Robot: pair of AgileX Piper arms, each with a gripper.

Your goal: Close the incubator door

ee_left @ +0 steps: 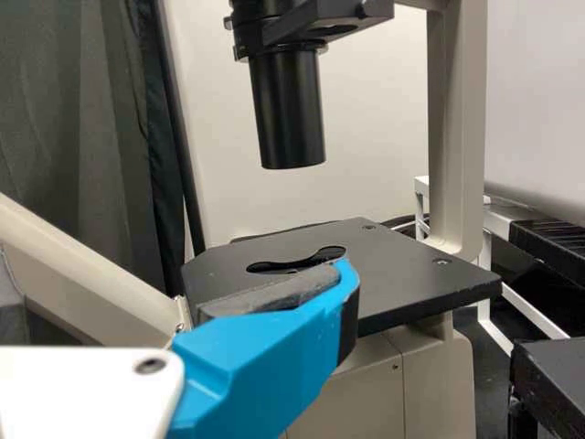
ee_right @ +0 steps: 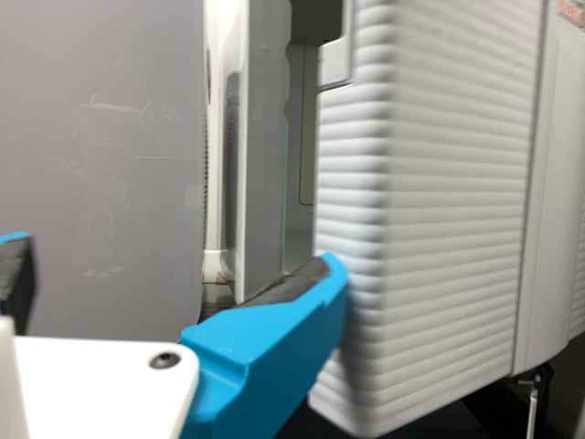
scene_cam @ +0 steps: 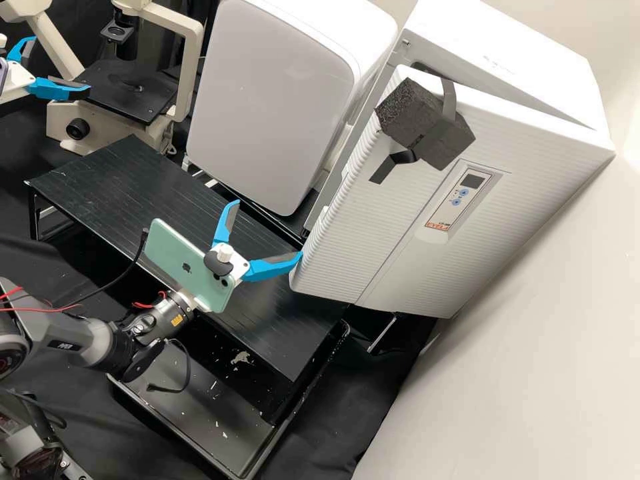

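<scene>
You have the incubator door point(scene_cam: 373, 233) standing ajar on the white incubator point(scene_cam: 507, 67), with a gap between its ribbed free edge and the body in the right wrist view. Your right gripper point(scene_cam: 269, 229) is released, its two blue fingers spread wide, and the tip of one is right at that free edge, near the door's lower corner, and looks to be touching it. A mint-green phone point(scene_cam: 190, 267) is mounted behind those fingers, above the black platform point(scene_cam: 120, 193). On the door's face you can see a dark foam block point(scene_cam: 400, 113) with a strap round it, and a control panel point(scene_cam: 460, 197) near it. Your left gripper point(scene_cam: 61, 63) is well apart from the door, over by the microscope point(scene_cam: 127, 93), and it is released too, its fingers parted beside the black stage point(ee_left: 411, 274)
</scene>
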